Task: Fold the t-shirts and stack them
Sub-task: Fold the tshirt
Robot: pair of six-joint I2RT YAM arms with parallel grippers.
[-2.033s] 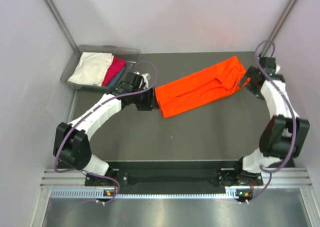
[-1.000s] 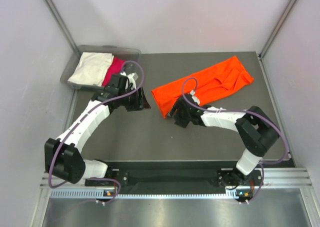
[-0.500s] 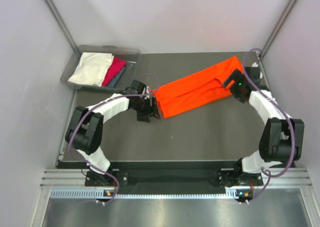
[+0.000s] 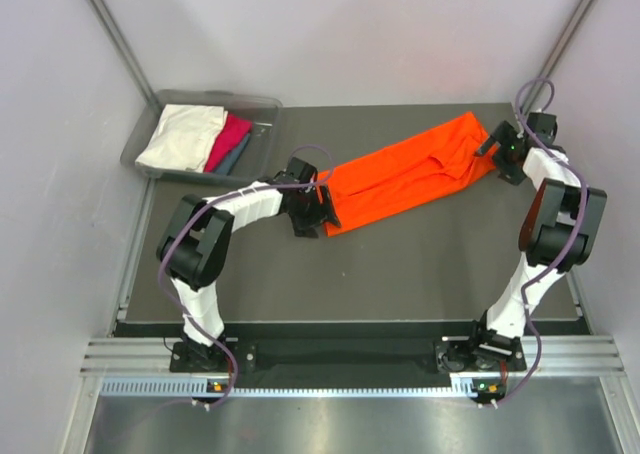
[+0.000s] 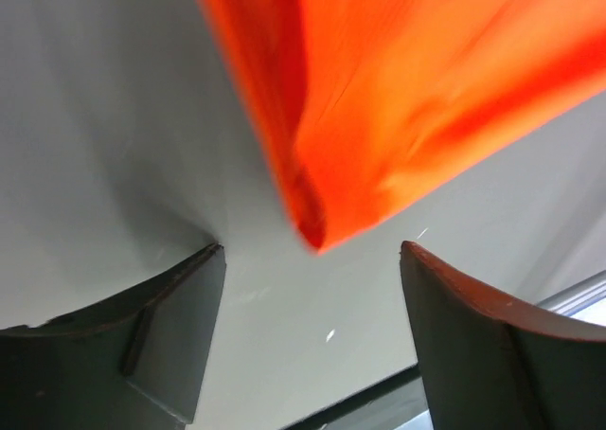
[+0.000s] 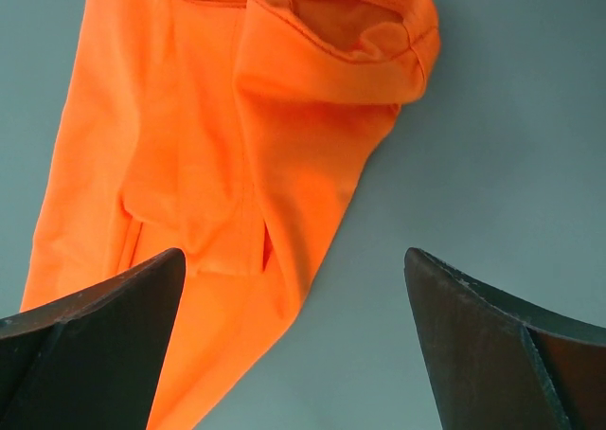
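The bright orange t-shirt (image 4: 410, 174) lies folded into a long strip on the dark table, running from lower left to upper right. My left gripper (image 4: 322, 208) is open at the strip's lower left corner; in the left wrist view that corner (image 5: 317, 231) sits just ahead of the spread fingers. My right gripper (image 4: 494, 152) is open at the strip's upper right end; the right wrist view shows the orange cloth (image 6: 237, 165) by the left finger. Cream-white (image 4: 180, 136), magenta-pink (image 4: 229, 139) and teal-grey (image 4: 237, 159) shirts lie in the bin.
A grey plastic bin (image 4: 262, 114) stands at the table's back left corner. Light walls close the left, back and right sides. The table's right edge (image 4: 545, 214) runs close to my right arm.
My left gripper has moved right, up to the shirt's lower left corner. My right gripper has shifted to the upper right end of the shirt. The shirt lies as before.
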